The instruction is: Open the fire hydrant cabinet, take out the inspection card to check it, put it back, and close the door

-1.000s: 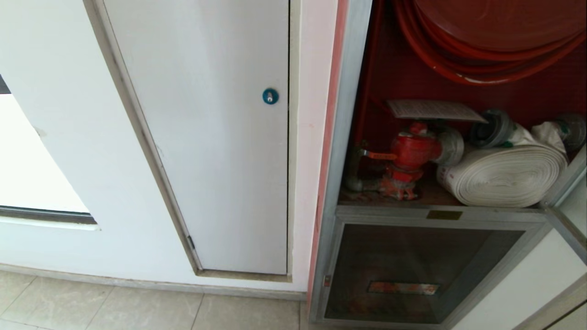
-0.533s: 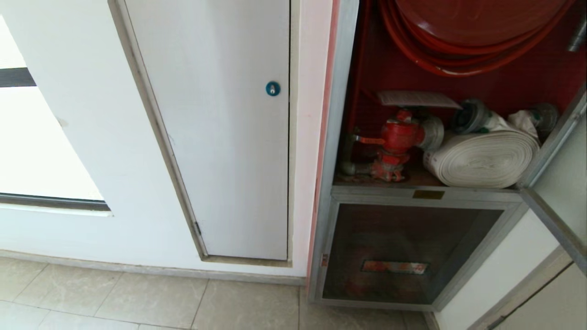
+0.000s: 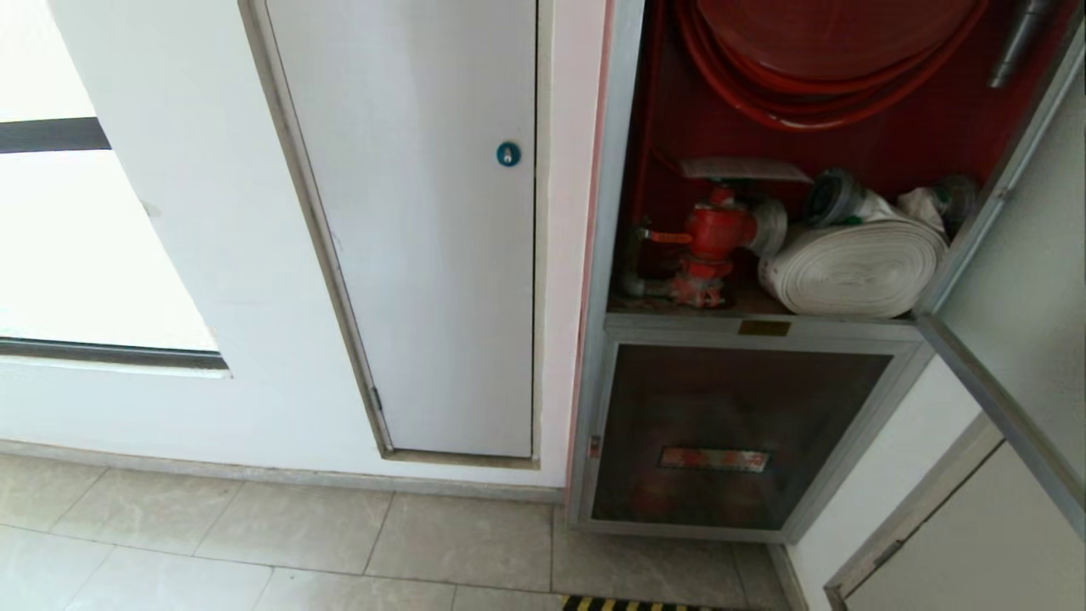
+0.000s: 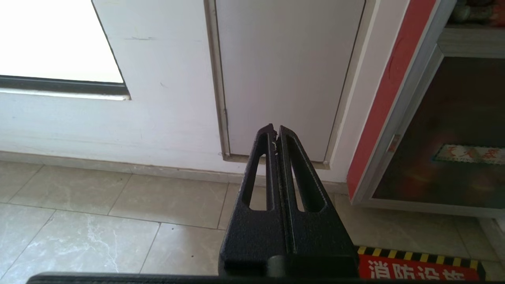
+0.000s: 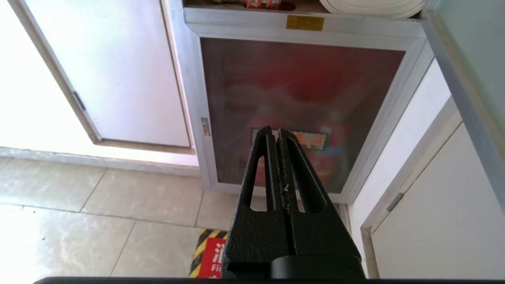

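Observation:
The fire hydrant cabinet (image 3: 612, 212) stands open on the right of the head view, its red inside showing. The whitish inspection card (image 3: 745, 170) lies flat on top of the red valve (image 3: 713, 233), beside the white rolled hose (image 3: 853, 267) and under the red hose reel (image 3: 831, 42). The door (image 3: 1001, 407) is swung out at the far right. Neither arm shows in the head view. My left gripper (image 4: 275, 129) is shut and empty, low over the floor tiles before the white panel. My right gripper (image 5: 276, 132) is shut and empty, facing the cabinet's lower glass panel (image 5: 300, 106).
A plain white panel with a blue round lock (image 3: 507, 154) fills the wall left of the cabinet. Below the open compartment sits a smaller dark glass panel with a red label strip (image 3: 714, 459). A red floor marking with a yellow-black edge (image 3: 632, 604) lies in front.
The whole head view has shifted: the cabinet now sits higher, smaller and further left, and more floor shows, so the camera has drawn back. The things themselves have not moved.

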Motion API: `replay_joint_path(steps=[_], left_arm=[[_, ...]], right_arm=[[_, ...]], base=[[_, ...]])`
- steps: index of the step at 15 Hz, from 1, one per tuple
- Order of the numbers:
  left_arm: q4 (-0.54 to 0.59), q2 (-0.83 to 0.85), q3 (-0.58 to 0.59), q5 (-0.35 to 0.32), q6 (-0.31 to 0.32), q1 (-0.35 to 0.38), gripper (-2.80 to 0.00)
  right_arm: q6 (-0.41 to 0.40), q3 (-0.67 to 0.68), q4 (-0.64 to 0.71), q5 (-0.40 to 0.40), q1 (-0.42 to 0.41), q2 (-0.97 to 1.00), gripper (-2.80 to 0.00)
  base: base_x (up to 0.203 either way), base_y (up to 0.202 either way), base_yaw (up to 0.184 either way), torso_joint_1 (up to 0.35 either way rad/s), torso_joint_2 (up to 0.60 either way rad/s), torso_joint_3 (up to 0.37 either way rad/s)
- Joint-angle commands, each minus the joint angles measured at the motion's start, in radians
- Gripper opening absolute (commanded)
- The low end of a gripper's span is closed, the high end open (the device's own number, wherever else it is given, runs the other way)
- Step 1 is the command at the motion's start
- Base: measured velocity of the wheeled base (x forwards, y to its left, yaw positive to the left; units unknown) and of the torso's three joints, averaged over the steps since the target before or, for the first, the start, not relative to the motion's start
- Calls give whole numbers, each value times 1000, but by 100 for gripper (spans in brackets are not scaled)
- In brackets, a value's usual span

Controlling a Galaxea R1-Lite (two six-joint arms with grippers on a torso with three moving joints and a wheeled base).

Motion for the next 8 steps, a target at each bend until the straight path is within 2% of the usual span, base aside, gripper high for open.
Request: replay_joint_path(steps=[1, 8], left_arm=[[-1, 0, 18, 1, 0, 0, -280], [-2, 0, 18, 1, 0, 0, -280]], right_arm=[[0, 0, 0, 0, 0, 1, -280], [0, 0, 0, 0, 0, 1, -280]], base=[[0, 0, 0, 0, 0, 0], [0, 0, 0, 5, 1, -1]])
